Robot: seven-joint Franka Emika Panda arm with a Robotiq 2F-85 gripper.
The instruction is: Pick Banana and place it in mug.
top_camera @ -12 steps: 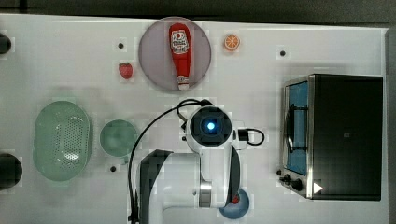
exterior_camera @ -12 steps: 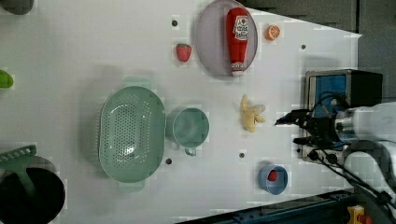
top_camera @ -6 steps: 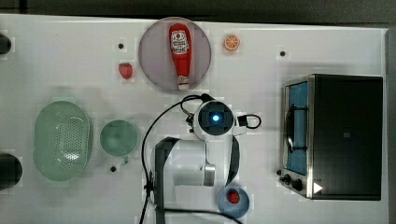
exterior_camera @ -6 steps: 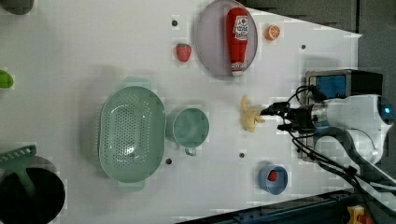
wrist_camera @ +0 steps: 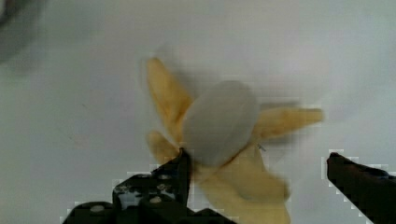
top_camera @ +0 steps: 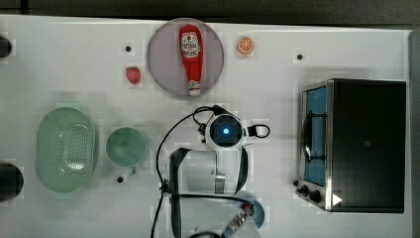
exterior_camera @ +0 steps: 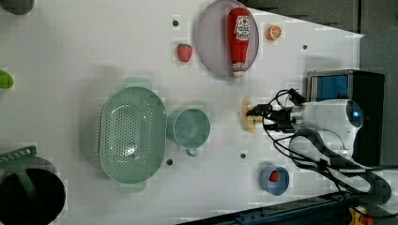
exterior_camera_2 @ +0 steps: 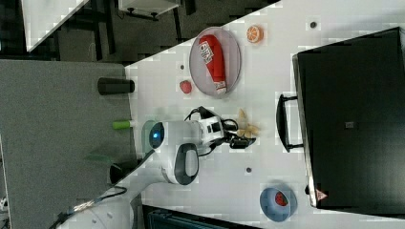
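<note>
White tabletop [top_camera: 59, 59] stretched beneath a white robot arm [exterior_camera: 324, 117] whose black pincer [wrist_camera: 257, 186] stood spread to its widest, gripping nothing; in the wrist view its fingers [wrist_camera: 159, 191] flanked a peeled yellow toy banana [wrist_camera: 219, 140] with a pale core and splayed peel, one finger at the edge of the fruit, the other apart from it; the banana [exterior_camera: 247, 115] lay on the table just at the pincer's tip in the left view, between the arm and a small mint-green round mug [exterior_camera: 190, 129], which stood empty just beside a larger oval perforated green colander [exterior_camera: 132, 133]; a red ketchup bottle [top_camera: 190, 52] rested on a round grey plate [top_camera: 161, 54], with a red toy strawberry [top_camera: 132, 75] on the top view's left of it and an orange slice [top_camera: 245, 45] on the top view's right; a black toaster oven [top_camera: 366, 144] sat at the top view's right; a small blue bowl [exterior_camera: 281, 185] held a red item.
</note>
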